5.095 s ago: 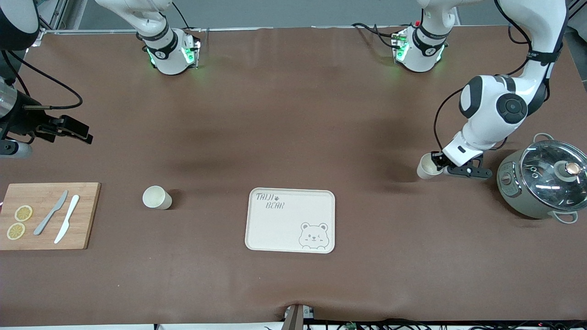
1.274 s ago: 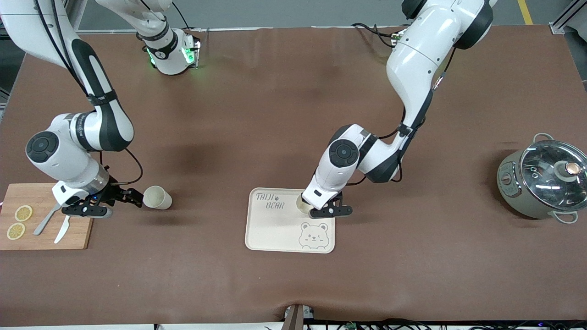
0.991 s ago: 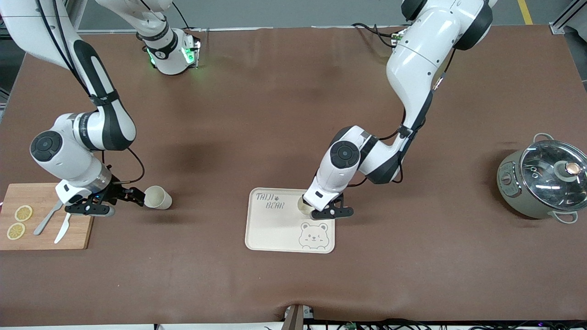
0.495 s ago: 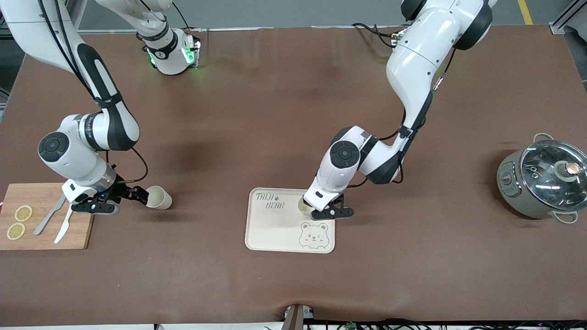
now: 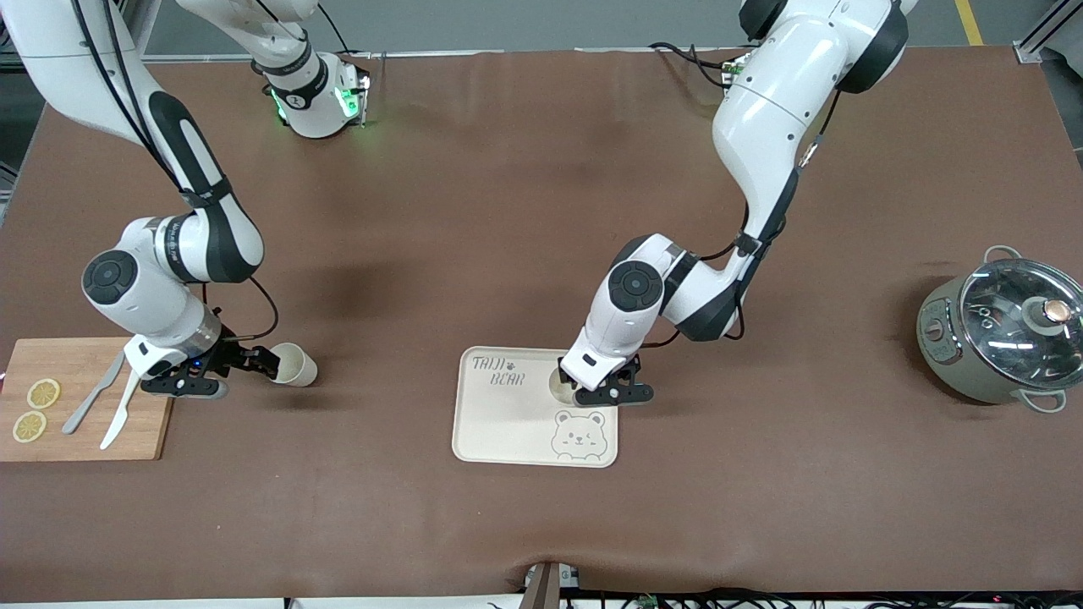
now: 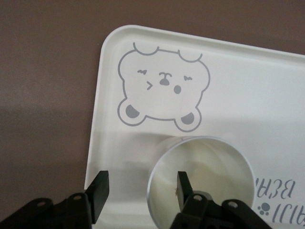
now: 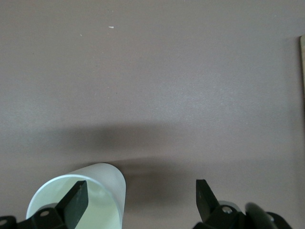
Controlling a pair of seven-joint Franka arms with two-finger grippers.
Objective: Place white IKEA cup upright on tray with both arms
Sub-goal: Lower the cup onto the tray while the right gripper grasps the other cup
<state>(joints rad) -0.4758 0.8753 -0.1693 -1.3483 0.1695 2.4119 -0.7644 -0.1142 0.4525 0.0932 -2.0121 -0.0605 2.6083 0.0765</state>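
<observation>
The cream bear tray [image 5: 508, 423] lies in the middle of the table and fills the left wrist view [image 6: 248, 86]. A white cup [image 5: 559, 382] stands upright on it, mouth up [image 6: 200, 186]. My left gripper [image 5: 585, 389] [image 6: 141, 188] is open over it, one finger inside the cup and one outside its wall. A second white cup [image 5: 296, 365] lies on its side on the table, beside the cutting board. My right gripper [image 5: 264, 362] [image 7: 141, 195] is open at its mouth, one finger inside the cup [image 7: 95, 191] and the other outside.
A wooden cutting board [image 5: 85, 402] with two lemon slices [image 5: 35, 410] and two knives [image 5: 110, 402] lies at the right arm's end. A grey pot with a glass lid [image 5: 998, 338] stands at the left arm's end.
The left arm carried a cup from beside the pot to the tray and stood it there. The right gripper came down and moved along the table into the lying cup's mouth.
</observation>
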